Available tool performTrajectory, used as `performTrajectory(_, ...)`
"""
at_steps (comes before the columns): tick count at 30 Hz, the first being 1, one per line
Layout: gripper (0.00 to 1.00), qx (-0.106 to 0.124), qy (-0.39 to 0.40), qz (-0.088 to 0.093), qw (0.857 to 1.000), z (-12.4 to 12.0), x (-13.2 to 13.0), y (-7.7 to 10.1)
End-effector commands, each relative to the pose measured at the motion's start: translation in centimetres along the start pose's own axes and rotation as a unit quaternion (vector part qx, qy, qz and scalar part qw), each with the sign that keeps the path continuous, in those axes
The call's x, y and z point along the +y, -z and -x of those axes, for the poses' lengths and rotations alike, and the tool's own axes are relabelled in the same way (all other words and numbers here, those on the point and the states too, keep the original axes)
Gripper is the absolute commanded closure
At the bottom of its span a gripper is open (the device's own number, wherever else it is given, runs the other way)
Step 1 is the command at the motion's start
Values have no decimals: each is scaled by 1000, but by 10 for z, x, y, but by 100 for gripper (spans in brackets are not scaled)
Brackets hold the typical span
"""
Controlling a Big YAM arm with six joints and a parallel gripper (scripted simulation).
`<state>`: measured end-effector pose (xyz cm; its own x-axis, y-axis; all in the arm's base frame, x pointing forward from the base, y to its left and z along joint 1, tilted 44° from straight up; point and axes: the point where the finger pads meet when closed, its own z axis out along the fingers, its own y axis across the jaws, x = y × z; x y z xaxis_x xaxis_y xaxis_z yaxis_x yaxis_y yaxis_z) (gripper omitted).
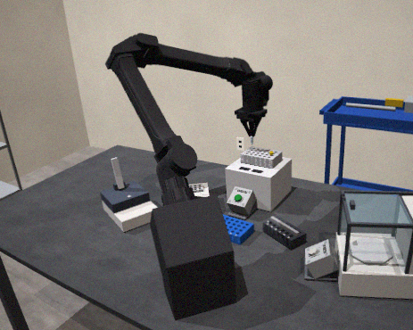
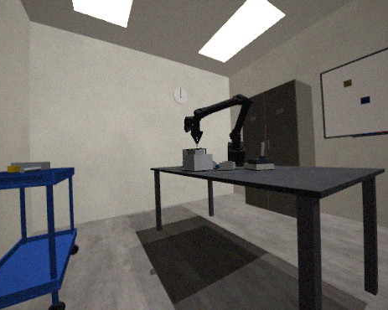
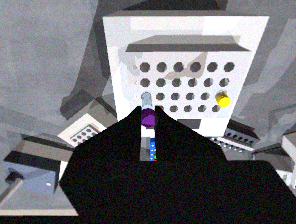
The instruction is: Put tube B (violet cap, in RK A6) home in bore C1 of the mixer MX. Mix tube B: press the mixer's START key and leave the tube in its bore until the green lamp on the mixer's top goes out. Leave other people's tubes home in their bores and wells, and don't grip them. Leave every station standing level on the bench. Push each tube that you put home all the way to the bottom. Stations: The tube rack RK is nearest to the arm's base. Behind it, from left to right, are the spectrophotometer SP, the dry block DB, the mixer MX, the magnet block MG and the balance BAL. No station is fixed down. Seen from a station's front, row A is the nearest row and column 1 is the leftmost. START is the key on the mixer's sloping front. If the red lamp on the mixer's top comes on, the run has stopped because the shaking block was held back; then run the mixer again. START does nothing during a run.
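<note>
Gripping: the gripper (image 3: 148, 131) is clamped down narrow on tube B (image 3: 147, 111), pinching it just under the violet cap so the cap sits right between the black fingers.
Tube B position: hanging upright, clear body pointing down, tip over the left edge of the mixer's hole grid, roughly at the third row of holes as seen from the wrist cam. Can't tell from here if the tip is already inside a bore or only just above the block.
Top cam: the gripper (image 1: 251, 134) points straight down with the tube (image 1: 251, 141) poking out below it, its lower end right at the left end of the grey shaking block (image 1: 261, 157).
Mixer MX: white box (image 1: 272, 183) standing level on the dark bench (image 1: 67, 232), green START key (image 1: 238, 197) on the sloped front panel.
Other tube: a yellow-capped one (image 3: 223, 100) sits in a bore on the right side of the block, well apart from the gripper.
Tube rack RK: blue (image 1: 239, 228), in front of the mixer, near the arm's base.
Further out: magnet block (image 1: 284, 232) right of the rack, glass-walled balance (image 1: 379, 241) at the far right, blue cart (image 1: 370, 117) behind the bench.
</note>
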<state>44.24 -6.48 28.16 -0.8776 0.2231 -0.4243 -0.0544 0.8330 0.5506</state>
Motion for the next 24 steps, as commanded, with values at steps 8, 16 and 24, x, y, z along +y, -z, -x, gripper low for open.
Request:
performTrajectory(8, 91, 4, -1, 2, 1000, 2, 3, -21)
performTrajectory(16, 91, 1, -3, 1, 1000, 4, 0, -20)
performTrajectory(24, 91, 0, -2, 0, 1000, 3, -3, -20)
